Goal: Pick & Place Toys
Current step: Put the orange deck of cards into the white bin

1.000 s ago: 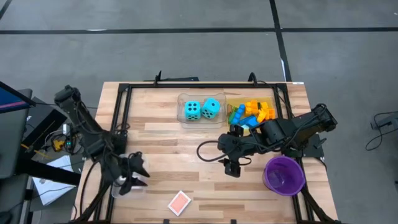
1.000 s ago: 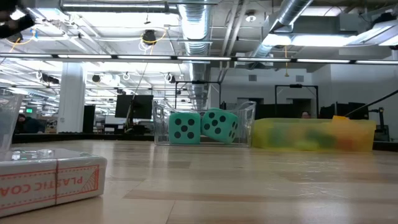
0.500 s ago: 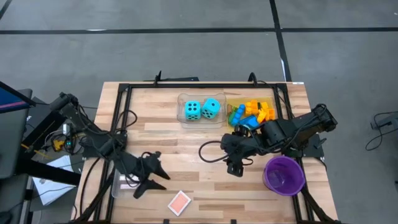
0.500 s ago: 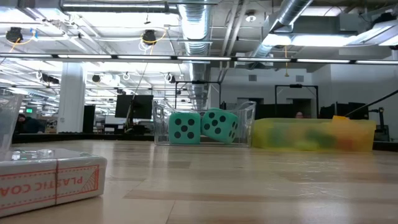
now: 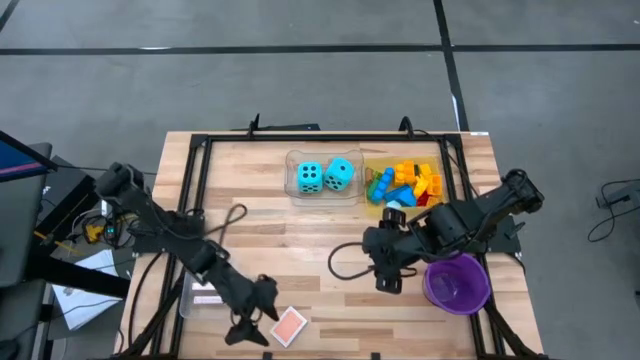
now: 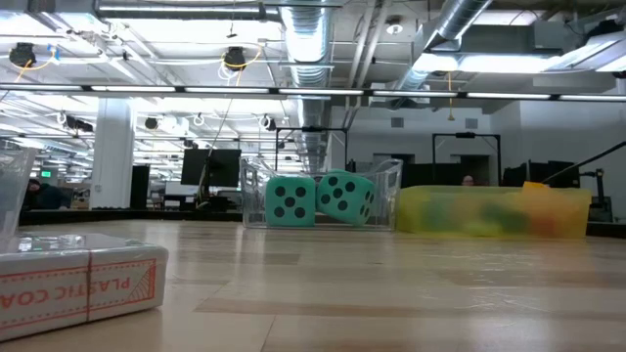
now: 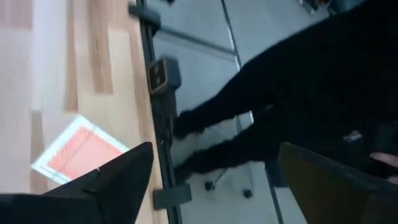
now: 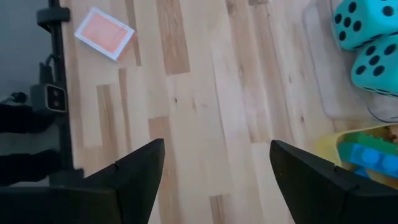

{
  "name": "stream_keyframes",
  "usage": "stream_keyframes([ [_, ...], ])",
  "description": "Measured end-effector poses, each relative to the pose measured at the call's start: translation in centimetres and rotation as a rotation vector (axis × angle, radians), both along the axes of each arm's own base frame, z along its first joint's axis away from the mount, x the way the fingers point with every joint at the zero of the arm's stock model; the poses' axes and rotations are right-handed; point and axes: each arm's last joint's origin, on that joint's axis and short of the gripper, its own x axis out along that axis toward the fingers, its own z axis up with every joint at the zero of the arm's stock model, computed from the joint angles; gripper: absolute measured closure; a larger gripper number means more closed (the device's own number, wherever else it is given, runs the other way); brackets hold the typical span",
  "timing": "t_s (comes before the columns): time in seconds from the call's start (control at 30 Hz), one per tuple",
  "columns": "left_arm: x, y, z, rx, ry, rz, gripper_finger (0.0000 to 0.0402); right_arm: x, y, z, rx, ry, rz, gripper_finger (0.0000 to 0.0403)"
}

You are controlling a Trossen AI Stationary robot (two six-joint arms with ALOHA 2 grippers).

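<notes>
Mostly sorted already: dice [image 5: 324, 176] and bricks [image 5: 405, 184] sit in trays, upper middle. One pack of playing cards remains bottom centre, left pincer [image 5: 249, 322] spread beside it. Right pincer [image 5: 388, 274] spread, empty, centre-right.

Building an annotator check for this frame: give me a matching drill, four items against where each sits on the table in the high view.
Items:
1. turquoise dice
2. purple bowl
3. pack of playing cards
4. plastic bricks

Places:
A. near edge, beside the left hand
B. clear tray at the far middle
C. yellow tray, right of the dice
D. right side, next to the right hand

Pairs: 1-B, 2-D, 3-A, 4-C
</notes>
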Motion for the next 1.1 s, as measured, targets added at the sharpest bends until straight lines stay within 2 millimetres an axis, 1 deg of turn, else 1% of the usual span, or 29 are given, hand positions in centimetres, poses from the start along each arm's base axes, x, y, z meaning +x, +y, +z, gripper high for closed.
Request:
stream_keyframes([
  [0.07,0.5,-0.3,-1.1,0.003,0.041,-0.006,0.0048,-0.4,0.2,0.1,-0.022,0.003,0.004,0.0119],
  [0.17,1.5,-0.3,-2.8,-0.005,0.125,0.005,0.004,-0.9,0.3,0.3,-0.04,-0.001,0.013,0.0119],
  [0.37,3.7,-0.1,-6.1,-0.037,0.239,0.032,0.004,-2.1,0.2,1.3,-0.048,-0.035,0.036,0.0119],
  [0.43,4.2,0.1,-7.2,-0.043,0.291,0.031,0.0041,-2.5,-0.1,1.8,-0.055,-0.057,0.029,0.0119],
  [0.57,4.6,0.3,-8.7,-0.047,0.369,0.037,0.0041,-3.2,-0.6,2.7,-0.058,-0.098,0.022,0.0119],
  [0.63,4.7,0.3,-9.1,-0.045,0.384,0.033,0.0041,-3.6,-0.9,3.1,-0.052,-0.116,0.024,0.0119],
  [0.8,4.7,0.5,-9.2,-0.041,0.408,0.028,0.0041,-4.1,-1.2,3.7,-0.054,-0.139,0.035,0.0119],
  [0.97,4.4,1.4,-10.1,-0.019,0.449,0.054,0.0041,-4.2,-1.3,3.8,-0.083,-0.151,0.042,0.0119],
  [1.1,4.7,1.8,-10.1,-0.044,0.448,0.049,0.0041,-4.2,-1.3,3.8,-0.089,-0.152,0.049,0.0119],
])
